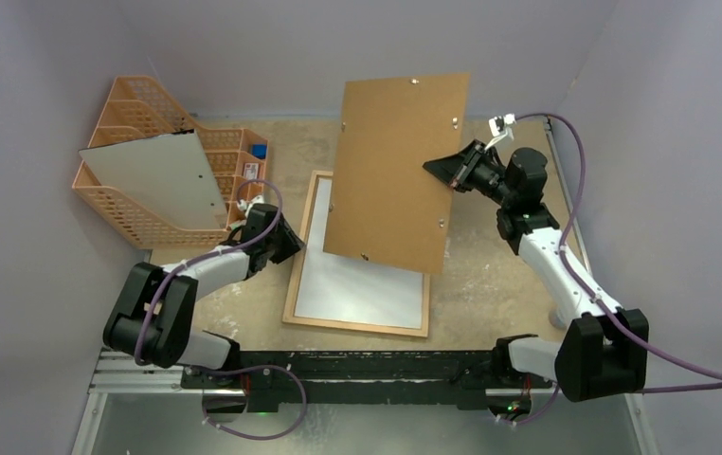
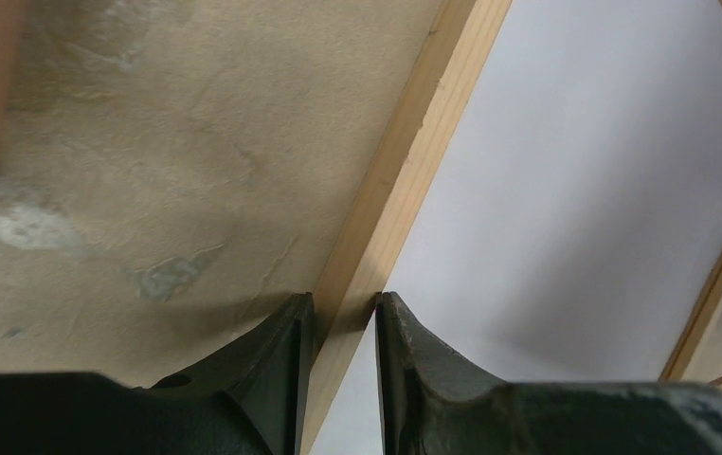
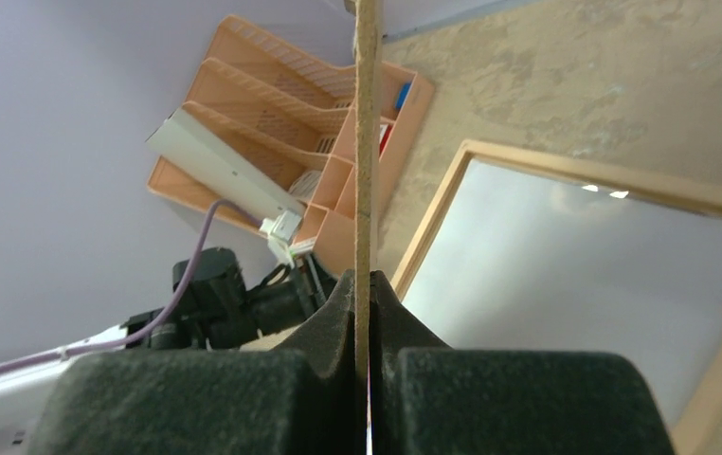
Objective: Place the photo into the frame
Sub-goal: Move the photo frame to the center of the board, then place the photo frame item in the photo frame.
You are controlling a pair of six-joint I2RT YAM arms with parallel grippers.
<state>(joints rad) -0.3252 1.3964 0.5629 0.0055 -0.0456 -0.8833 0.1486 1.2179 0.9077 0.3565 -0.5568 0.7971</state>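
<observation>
At the table [image 1: 490, 284] centre, the frame [image 1: 357, 327] lay flat with a white sheet inside it, which we judged to be the photo [image 1: 362, 289], back up. We saw the left gripper [image 2: 343, 313] pinch the frame's left rail between its jaws; the right gripper [image 3: 365, 294] clamped the raised hardboard panel [image 1: 395, 171]. Backing was the step in hand: the panel must descend square into the opening. An orange organizer [image 1: 130, 114] held a grey sheet [image 1: 158, 175] and small items.

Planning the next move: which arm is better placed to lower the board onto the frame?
Right: the right gripper clamps the board above the frame; the left gripper clasps the frame's edge.
</observation>
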